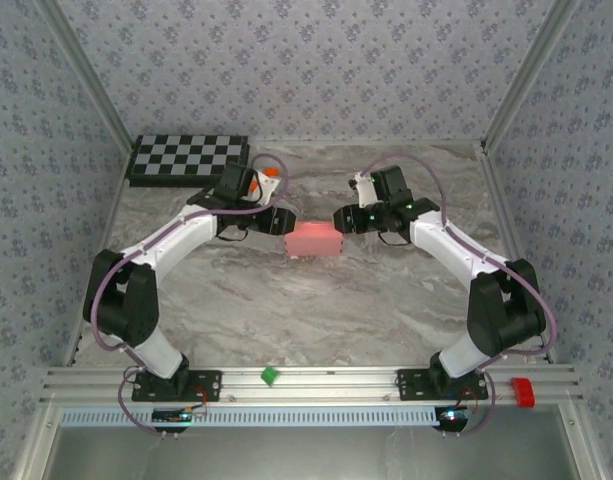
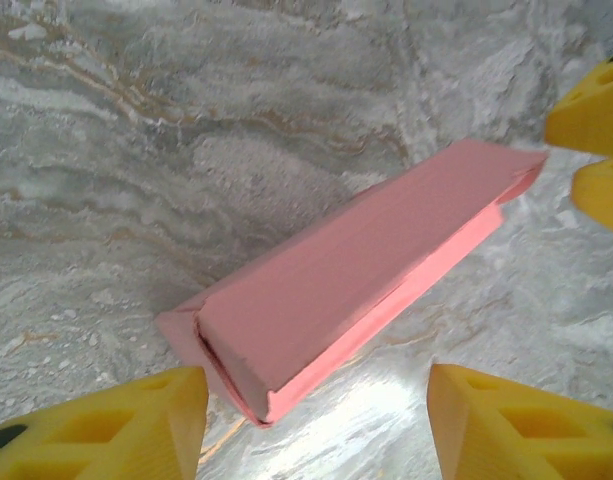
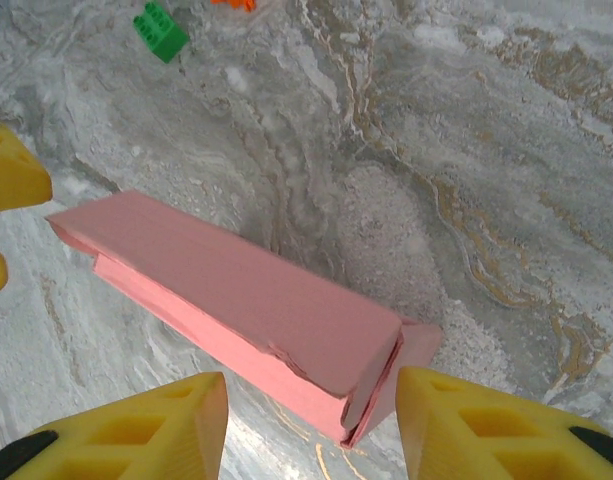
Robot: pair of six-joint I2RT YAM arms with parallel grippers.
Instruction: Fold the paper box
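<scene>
Your paper box (image 1: 314, 240) looked nearly folded; left gripper (image 2: 314, 388) at its 9 o'clock end and right gripper (image 3: 311, 385) at 3 o'clock stood unclenched; pressing the loose end flaps probably came next

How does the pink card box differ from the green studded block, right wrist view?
Size: the pink card box is far larger than the green studded block. Shape: the box is long, flat and smooth; the block is short, with studs. Place: the box's end lies between the right gripper's fingers; the block sits apart, beyond it. Shared: both rest on the marble table.
</scene>
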